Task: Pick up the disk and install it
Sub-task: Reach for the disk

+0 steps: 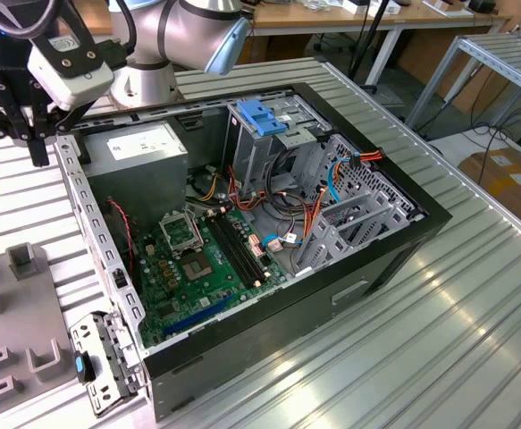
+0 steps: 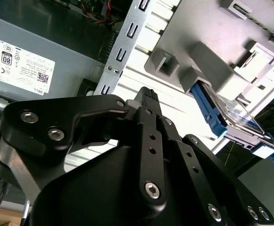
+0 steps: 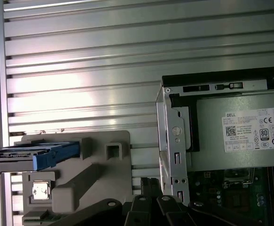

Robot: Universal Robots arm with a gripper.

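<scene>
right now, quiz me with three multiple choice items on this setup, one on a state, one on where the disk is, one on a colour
1. The case is: A open, B shut by a panel, C upside down.
2. The disk sits: A inside the case, B in the grey holder beside the case, C on top of the case.
3. The disk's carrier is: A red, B yellow, C blue.

Key: 1 A, the board shows inside it. 2 B, both wrist views show the disk slotted in the holder, outside the case. 3 C, blue plastic edges the disk.
</scene>
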